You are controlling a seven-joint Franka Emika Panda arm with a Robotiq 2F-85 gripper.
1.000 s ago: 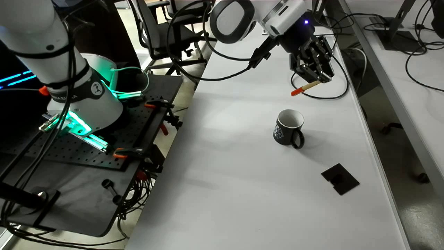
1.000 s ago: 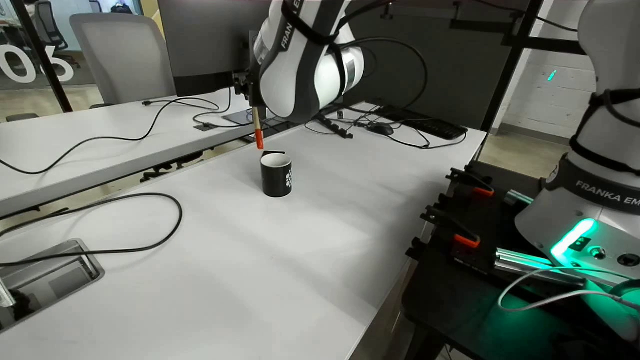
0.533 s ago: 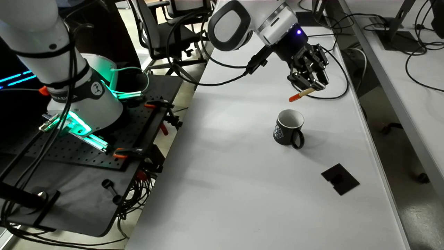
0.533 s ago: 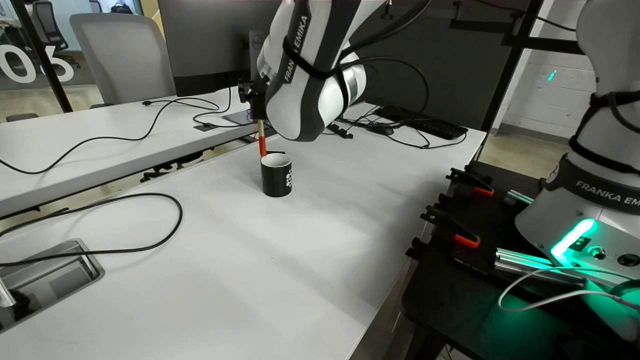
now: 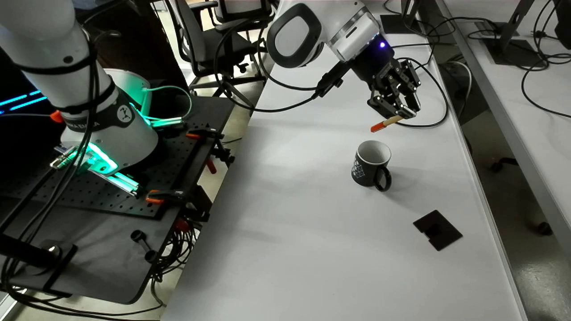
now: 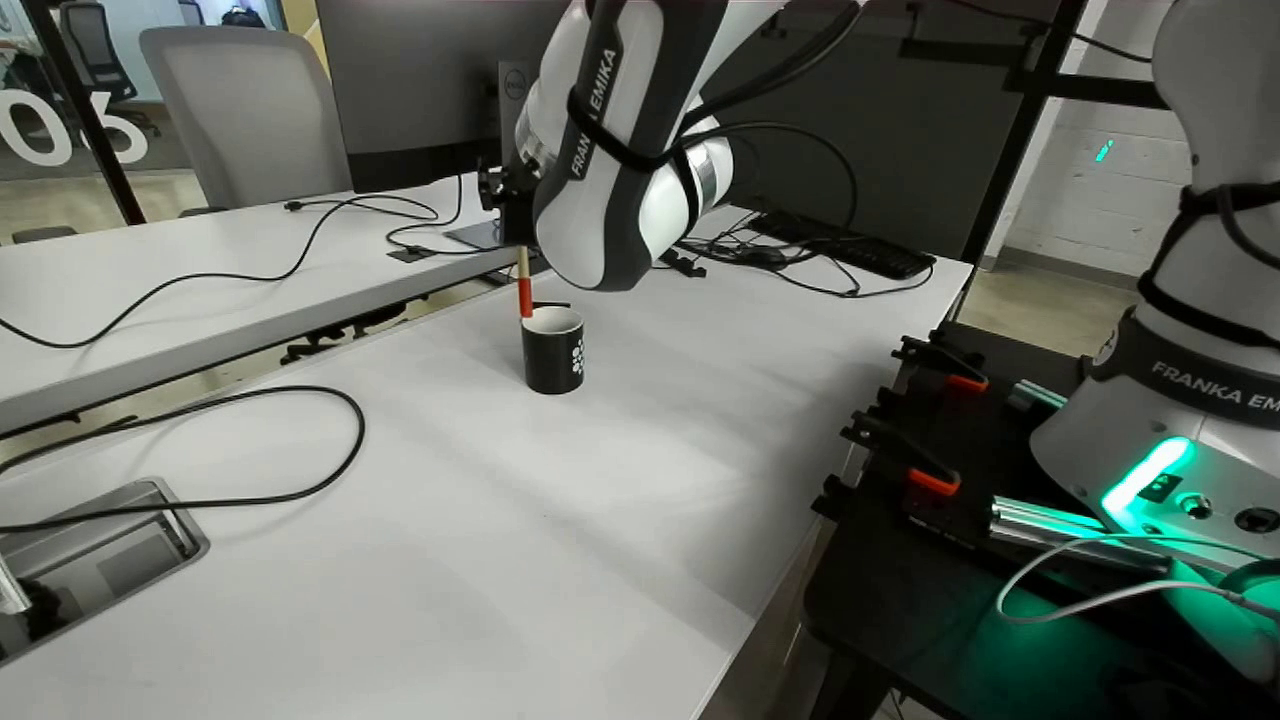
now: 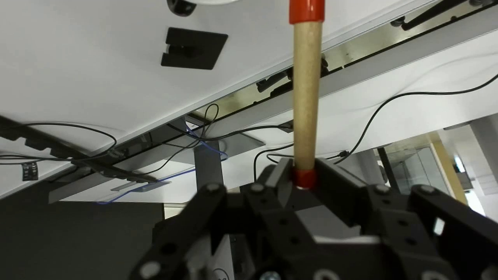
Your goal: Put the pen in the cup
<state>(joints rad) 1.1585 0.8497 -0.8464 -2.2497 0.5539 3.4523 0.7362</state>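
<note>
The white bench [image 5: 285, 240] fills much of both exterior views. The arm [image 6: 610, 150] reaches over it from the top edge of both. At the upper left of an exterior view stands a grey chair [image 6: 240, 110].

The cup [image 5: 370, 168], black outside and whitish inside, stands upright on the bench, right of centre in an exterior view, its handle toward the lower right. A flat black square [image 5: 438, 230], notched on one side, lies on the bench at the lower right of an exterior view, apart from the cup.

The fingers [image 7: 338, 190], below the centre of the wrist view, are clamped on a red end of the pen [image 7: 306, 93]. Pale wood between its ends, it runs up to the top edge, where the other red end is cut off. In an exterior view the pen [image 5: 386, 123] tilts, that far end pointing down and to the left, just above the cup in the frame, with bench showing between the two. In an exterior view the pen [image 6: 525, 285] looks nearly upright, its lower end overlapping the left of the rim.
</note>
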